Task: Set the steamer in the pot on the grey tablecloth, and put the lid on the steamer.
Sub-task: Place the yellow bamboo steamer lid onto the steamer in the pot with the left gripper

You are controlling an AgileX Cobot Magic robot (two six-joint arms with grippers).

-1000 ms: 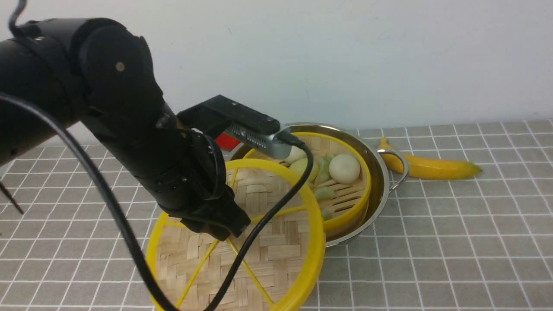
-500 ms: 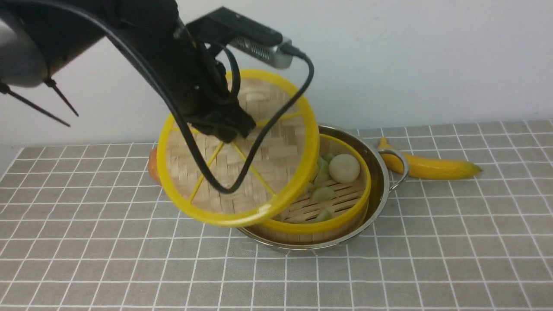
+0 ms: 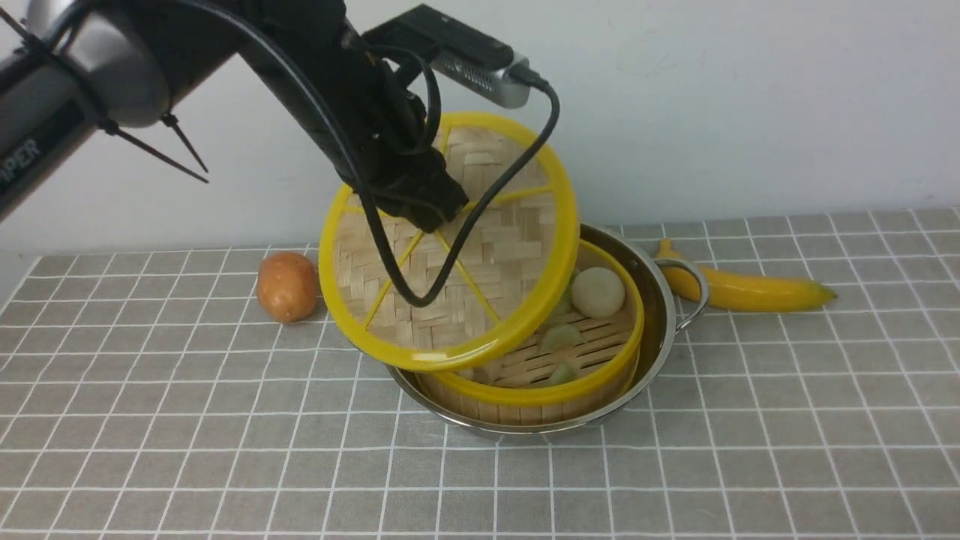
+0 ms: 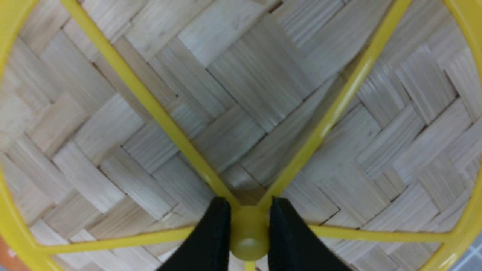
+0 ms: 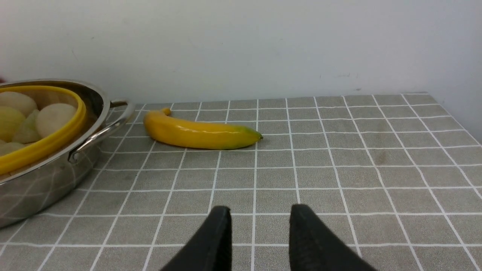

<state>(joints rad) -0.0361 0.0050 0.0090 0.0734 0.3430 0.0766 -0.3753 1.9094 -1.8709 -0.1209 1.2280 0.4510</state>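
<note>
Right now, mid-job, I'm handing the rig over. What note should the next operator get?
Left gripper: shut on the centre knob of the lid; the lid hangs tilted in the air by the pot's left side.
Right gripper: open, empty, low over the tablecloth, apart from the pot.
Done: the steamer sits in the pot on the tablecloth.
Left to do: level the lid, lower it onto the steamer, release.

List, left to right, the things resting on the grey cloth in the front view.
potato → pot → banana. The lid is held in the air and overlaps the pot, so it is left out.
</note>
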